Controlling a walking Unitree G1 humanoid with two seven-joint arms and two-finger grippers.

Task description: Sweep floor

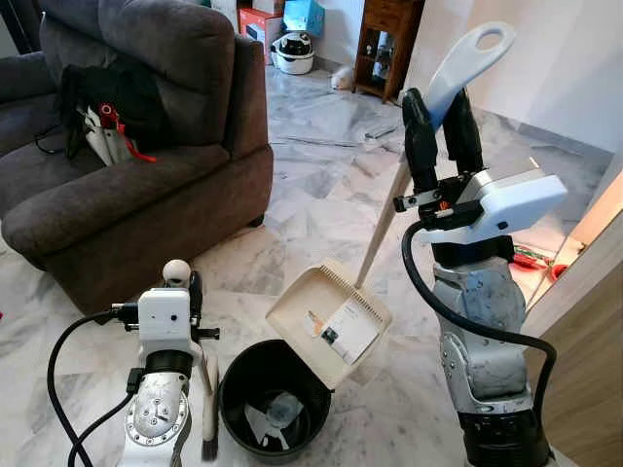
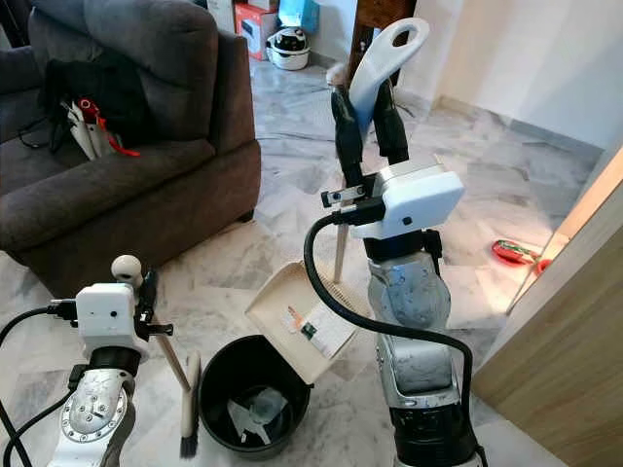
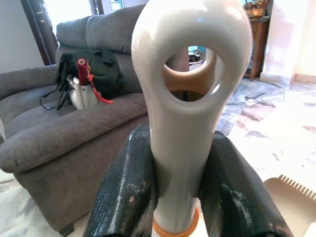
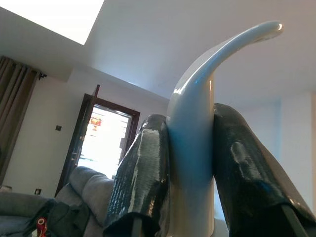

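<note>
Left eye view: right gripper (image 1: 443, 136) clamps dustpan handle (image 1: 472, 58); left gripper (image 3: 177, 197) clamps brush handle (image 3: 190, 98), bristles visible.

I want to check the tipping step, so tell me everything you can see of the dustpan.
The dustpan is cream plastic with a comb of teeth along its back wall and a long pale stick ending in a white loop handle. The right gripper holds that handle, jaws closed on it. The pan hangs tilted, its front lip over the rim of the black bin, touching or nearly so. Paper scraps, one with a dark mark, lie in the pan, not yet slid out.
</note>
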